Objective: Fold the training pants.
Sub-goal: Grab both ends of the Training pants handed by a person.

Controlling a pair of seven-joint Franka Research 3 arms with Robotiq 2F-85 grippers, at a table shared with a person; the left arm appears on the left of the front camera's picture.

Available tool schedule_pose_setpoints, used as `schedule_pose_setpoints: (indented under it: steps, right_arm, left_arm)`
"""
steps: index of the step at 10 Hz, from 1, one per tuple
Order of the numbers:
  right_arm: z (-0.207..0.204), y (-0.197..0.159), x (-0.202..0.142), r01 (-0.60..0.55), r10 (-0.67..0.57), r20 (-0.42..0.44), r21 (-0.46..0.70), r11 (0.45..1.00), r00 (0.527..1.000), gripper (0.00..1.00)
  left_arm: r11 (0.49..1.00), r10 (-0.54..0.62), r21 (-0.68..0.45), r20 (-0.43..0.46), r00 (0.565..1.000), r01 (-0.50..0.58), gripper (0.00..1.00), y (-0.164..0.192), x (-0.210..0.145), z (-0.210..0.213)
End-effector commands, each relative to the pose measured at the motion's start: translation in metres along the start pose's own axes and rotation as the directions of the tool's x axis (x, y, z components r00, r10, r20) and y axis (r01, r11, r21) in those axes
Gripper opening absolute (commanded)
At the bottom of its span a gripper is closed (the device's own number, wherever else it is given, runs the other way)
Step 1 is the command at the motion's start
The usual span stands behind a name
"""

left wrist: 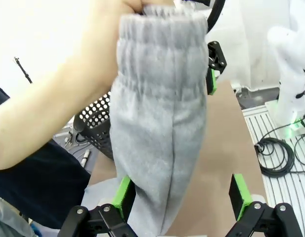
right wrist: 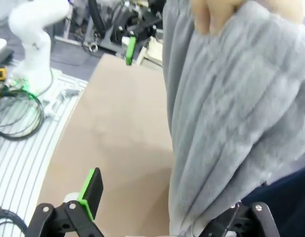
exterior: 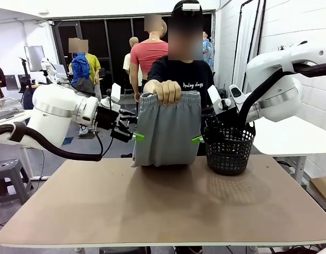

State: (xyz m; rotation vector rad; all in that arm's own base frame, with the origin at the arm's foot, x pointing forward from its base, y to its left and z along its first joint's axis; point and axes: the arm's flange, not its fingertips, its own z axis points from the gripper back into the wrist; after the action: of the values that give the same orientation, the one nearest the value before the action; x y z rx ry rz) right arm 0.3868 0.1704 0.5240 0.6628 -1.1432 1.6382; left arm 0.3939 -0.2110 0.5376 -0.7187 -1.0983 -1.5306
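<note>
Checking from the remote station, I found the training pants (exterior: 168,129) hanging bunched from the person's hand (exterior: 168,91), which gripped the waistband, above the far edge of the table (exterior: 163,211). Lower end reached approx. table level. L gripper (exterior: 132,127) stood wide at the pants' left side, R gripper (exterior: 201,127) wide at their right. Neither pinched cloth. Black mesh basket (exterior: 229,153) sat just beside the pants, under the R arm.

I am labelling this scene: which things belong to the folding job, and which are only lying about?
Job: training pants, held up by the person's hand; left end effector and right end effector, both open.
Lying about: black mesh basket on the table.
</note>
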Motion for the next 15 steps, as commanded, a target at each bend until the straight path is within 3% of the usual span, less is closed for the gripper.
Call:
schedule_pose_setpoints:
  steps: [1, 7, 11, 14, 15]
  right_arm:
    - [0.0, -0.004, 0.004, -0.006, 0.005, 0.089, 0.012, 1.0, 0.996, 1.0]
    - [-0.019, -0.033, -0.004, 0.063, -0.081, 0.241, 0.079, 0.995, 0.967, 1.0]
    - [-0.033, -0.051, -0.016, 0.103, -0.141, 0.27, 0.151, 0.983, 0.952, 1.0]
    - [-0.029, -0.052, -0.017, 0.114, -0.168, 0.302, 0.189, 0.975, 0.938, 1.0]
    - [-0.028, -0.052, -0.017, 0.121, -0.178, 0.317, 0.193, 0.974, 0.932, 0.8]
  left_arm:
    - [0.999, 0.033, 0.025, 0.067, 0.997, -0.035, 1.0, -0.004, 0.002, 0.001]
    - [0.989, 0.141, 0.027, 0.159, 0.977, -0.147, 1.0, 0.009, -0.008, -0.017]
    - [0.985, 0.173, -0.045, 0.248, 0.953, -0.167, 1.0, 0.014, -0.007, -0.024]
    - [0.983, 0.181, -0.051, 0.229, 0.956, -0.174, 1.0, 0.014, -0.012, -0.037]
    - [0.987, 0.161, -0.044, 0.217, 0.963, -0.155, 0.8, 0.016, -0.011, -0.042]
